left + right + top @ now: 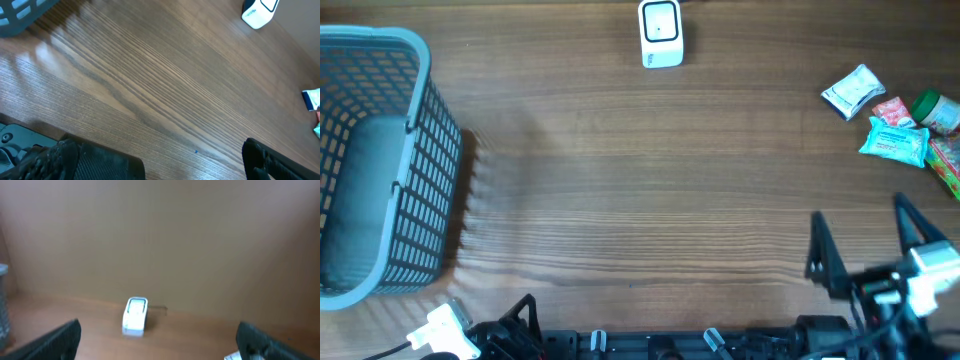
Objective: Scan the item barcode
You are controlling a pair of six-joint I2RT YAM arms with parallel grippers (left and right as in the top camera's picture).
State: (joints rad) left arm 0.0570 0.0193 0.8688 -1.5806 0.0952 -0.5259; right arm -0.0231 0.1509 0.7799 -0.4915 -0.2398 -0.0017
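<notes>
The white barcode scanner (661,36) stands at the table's far edge, also in the left wrist view (257,11) and the right wrist view (135,314). Several small items lie at the right edge: a white packet (853,92), a blue packet (897,141), a red packet (892,110) and a green-lidded can (937,112). No barcode is readable on them. My right gripper (865,238) hovers open near the front right, below the items, with nothing between its fingers (157,345). My left gripper (192,165) is open and empty over bare wood at the front left.
A grey plastic basket (380,160) takes up the left side of the table, its corner showing in the left wrist view (22,12). The blue packet's edge (311,98) peeks in at the right of that view. Bare wooden tabletop (650,190) spans the middle.
</notes>
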